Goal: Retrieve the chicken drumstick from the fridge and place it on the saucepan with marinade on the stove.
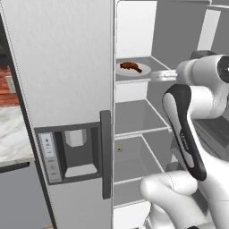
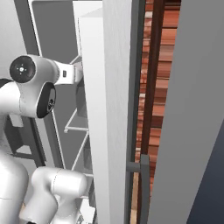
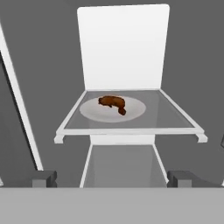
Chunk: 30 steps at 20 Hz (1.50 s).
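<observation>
- Arm (image 1: 188, 134) comes up from the lower right in the left base view, white links with dark joint covers, bent hard at the elbow.
- Forearm then runs pretty much level, reaching forward and left, wrist (image 1: 163, 75) stretched out ahead of the big round joint.
- Right base view has the same thing from the other side: round joint cap (image 2: 22, 69) up high, wrist poking off to the right.
- End effector (image 3: 111, 178) is wide open, the two dark fingertips (image 3: 43, 178) sit far apart at the bottom of the hand view, nothing between them.
- Hand is held level, pointing straight ahead.
</observation>
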### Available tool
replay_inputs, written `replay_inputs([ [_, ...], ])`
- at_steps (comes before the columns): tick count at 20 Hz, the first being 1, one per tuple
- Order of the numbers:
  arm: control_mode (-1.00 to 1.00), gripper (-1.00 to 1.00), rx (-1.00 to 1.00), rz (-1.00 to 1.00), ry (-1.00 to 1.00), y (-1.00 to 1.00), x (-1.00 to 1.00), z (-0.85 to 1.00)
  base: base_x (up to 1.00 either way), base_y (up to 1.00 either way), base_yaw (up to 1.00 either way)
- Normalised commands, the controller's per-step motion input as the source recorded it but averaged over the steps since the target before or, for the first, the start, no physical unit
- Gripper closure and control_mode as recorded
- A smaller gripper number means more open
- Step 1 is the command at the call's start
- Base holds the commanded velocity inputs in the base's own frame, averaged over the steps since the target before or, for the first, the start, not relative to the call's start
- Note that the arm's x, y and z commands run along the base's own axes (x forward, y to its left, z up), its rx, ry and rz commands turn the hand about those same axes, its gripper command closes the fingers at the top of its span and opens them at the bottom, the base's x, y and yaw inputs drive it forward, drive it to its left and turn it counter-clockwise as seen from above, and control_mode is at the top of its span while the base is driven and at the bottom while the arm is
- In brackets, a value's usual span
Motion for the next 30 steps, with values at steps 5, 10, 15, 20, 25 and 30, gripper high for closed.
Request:
replay_inputs([
  [5, -1.0, -1.0, 0.0, 0.0, 0.0, 0.0, 0.39, 0.0, 0.0, 0.0, 0.0],
  [10, -1.0, -1.0, 0.0, 0.0, 0.0, 0.0, 0.36, 0.0, 0.0, 0.0, 0.0],
  [15, -1.0, -1.0, 0.0, 0.0, 0.0, 0.0, 0.37, 0.0, 0.0, 0.0, 0.0],
  [20, -1.0, -1.0, 0.0, 0.0, 0.0, 0.0, 0.43, 0.0, 0.0, 0.0, 0.0],
  [25, -1.0, -1.0, 0.0, 0.0, 0.02, 0.0, 0.32, 0.0, 0.0, 0.0, 0.0],
  [30, -1.0, -1.0, 0.0, 0.0, 0.01, 0.0, 0.34, 0.0, 0.0, 0.0, 0.0],
])
